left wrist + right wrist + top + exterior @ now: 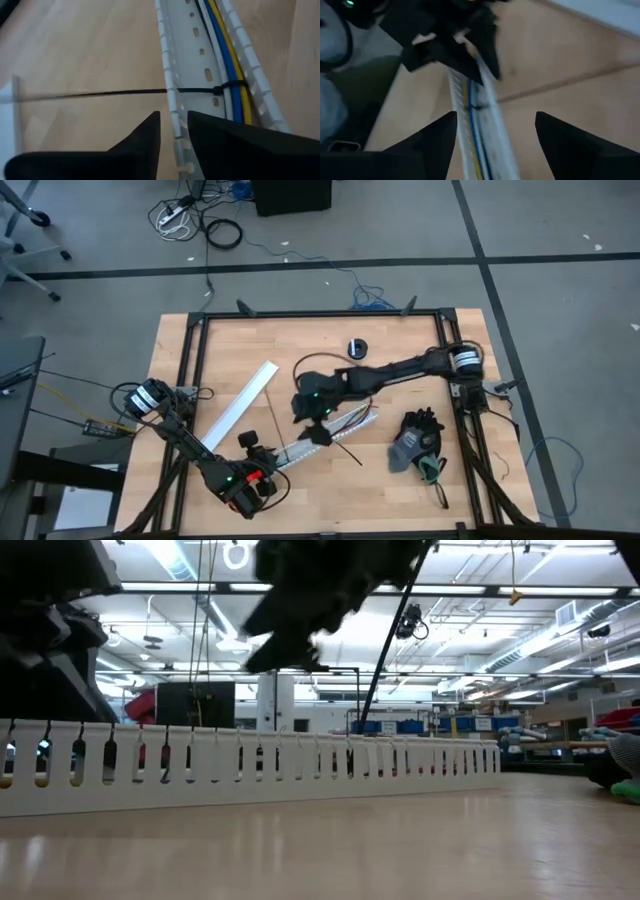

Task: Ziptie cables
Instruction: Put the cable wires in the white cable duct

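Left wrist view: wooden table (80,55) lying beneath; left gripper (174,131) hovering slightly parted, empty, over slotted channel (192,65). Ziptie (195,91) binding cables (227,60) just ahead. Right gripper (495,131) gaping wide, holding nothing.

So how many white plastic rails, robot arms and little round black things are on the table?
white plastic rails: 2
robot arms: 2
little round black thing: 1
Total: 5
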Tool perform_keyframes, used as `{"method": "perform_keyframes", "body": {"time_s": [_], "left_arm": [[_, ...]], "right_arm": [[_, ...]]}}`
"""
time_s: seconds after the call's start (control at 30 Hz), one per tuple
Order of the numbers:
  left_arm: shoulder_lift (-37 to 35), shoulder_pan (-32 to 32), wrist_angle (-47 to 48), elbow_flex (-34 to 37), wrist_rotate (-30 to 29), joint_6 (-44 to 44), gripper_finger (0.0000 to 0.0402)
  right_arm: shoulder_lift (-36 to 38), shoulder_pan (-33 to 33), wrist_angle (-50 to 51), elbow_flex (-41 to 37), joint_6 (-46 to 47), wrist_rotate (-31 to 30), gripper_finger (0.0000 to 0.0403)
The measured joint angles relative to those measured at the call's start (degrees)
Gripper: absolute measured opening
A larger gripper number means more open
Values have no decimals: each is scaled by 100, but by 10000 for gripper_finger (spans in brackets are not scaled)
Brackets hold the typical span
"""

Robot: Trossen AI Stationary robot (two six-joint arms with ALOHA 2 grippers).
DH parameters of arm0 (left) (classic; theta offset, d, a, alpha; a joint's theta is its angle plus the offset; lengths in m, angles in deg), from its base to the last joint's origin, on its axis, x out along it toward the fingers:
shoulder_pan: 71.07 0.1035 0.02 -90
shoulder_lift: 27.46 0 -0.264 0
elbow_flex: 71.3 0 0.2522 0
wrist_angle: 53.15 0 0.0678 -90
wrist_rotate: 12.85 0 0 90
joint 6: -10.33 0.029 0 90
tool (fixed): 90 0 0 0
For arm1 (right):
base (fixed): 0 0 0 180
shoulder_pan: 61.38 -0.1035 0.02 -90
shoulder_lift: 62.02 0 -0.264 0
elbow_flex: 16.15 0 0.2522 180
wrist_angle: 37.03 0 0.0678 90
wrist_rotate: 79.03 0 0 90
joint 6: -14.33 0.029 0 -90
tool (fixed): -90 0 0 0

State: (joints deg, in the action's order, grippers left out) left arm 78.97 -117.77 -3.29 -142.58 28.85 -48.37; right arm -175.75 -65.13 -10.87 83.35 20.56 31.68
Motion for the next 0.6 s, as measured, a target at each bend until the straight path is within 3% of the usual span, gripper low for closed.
{"method": "perform_keyframes", "body": {"time_s": [0.17, 0.4, 0.6], "left_arm": [[0, -56, 505, -351, -294, 50, 95], [0, -66, 1221, -1094, -861, 505, 92], [0, 156, 525, -1304, -896, 1435, 92]], "right_arm": [[838, -103, 1688, 2, -150, -546, 264], [1738, -590, 3658, -8, 180, -1808, 259], [1989, -1094, 3997, -709, 794, -2180, 253]]}}
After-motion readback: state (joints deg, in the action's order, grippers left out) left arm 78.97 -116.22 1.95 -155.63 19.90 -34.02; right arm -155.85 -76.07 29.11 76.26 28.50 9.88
